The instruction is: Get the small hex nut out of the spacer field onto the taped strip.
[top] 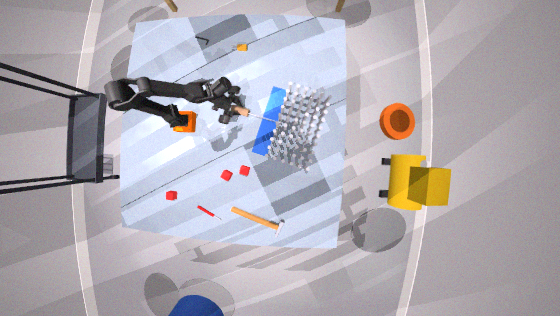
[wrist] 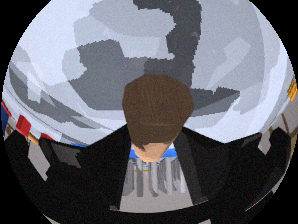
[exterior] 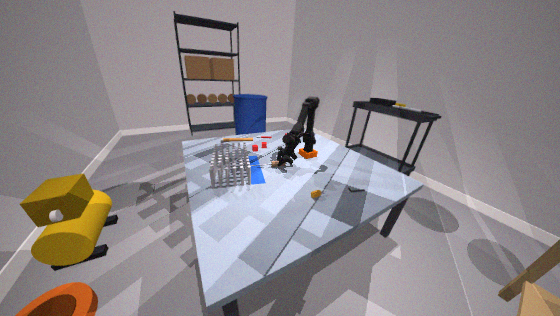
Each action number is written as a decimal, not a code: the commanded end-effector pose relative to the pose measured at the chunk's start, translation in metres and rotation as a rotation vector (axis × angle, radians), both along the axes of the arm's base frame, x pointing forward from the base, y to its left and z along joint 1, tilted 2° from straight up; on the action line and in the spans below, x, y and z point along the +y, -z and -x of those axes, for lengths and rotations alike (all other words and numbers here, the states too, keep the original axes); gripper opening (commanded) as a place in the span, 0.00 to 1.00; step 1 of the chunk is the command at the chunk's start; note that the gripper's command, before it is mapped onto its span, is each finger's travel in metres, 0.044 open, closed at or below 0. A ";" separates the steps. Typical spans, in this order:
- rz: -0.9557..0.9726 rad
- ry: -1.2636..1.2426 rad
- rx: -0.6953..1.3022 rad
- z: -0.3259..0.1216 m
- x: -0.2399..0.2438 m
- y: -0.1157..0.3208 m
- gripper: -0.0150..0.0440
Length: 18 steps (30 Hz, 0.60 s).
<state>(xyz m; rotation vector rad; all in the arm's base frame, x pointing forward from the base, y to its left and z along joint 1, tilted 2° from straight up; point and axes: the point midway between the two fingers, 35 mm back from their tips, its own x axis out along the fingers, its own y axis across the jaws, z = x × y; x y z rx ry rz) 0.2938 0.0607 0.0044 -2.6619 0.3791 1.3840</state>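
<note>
My gripper (top: 237,109) (exterior: 280,163) (wrist: 151,127) is shut on the wooden handle (top: 242,111) (exterior: 274,163) (wrist: 157,107) of a tool. The tool's thin metal shaft (top: 260,118) points over the blue taped strip (top: 265,132) (exterior: 257,175) toward the standing spacers (top: 291,84) (exterior: 248,176) (wrist: 140,184). Its far end meets the strip-side edge of the spacer field in the overhead view; whether it is between spacers or touches one cannot be told. The gripper is outside the field, on the strip's side. The hex nut cannot be made out.
Red cubes (top: 244,170) (top: 226,175) (top: 171,195), a red screwdriver (top: 206,211) and a hammer (top: 255,218) lie on one side of the arm. A black hex key (top: 203,39) and a small orange-yellow object (top: 242,47) (exterior: 316,194) lie on the other.
</note>
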 end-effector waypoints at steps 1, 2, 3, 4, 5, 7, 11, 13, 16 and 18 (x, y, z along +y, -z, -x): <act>0.000 0.004 -0.002 0.004 0.000 0.000 0.25; 0.000 0.004 -0.002 0.005 0.000 0.000 0.25; 0.000 0.004 -0.002 0.006 0.001 0.000 0.25; 0.000 0.004 -0.002 0.007 0.001 0.000 0.25; 0.000 0.004 -0.002 0.008 0.001 0.000 0.25; 0.000 0.004 -0.002 0.009 0.001 0.000 0.25; 0.000 0.004 -0.002 0.012 0.002 0.000 0.25; 0.000 0.004 -0.001 0.014 0.003 0.000 0.25; 0.000 0.004 -0.001 0.016 0.004 0.000 0.25; 0.000 0.004 -0.001 0.018 0.004 0.000 0.25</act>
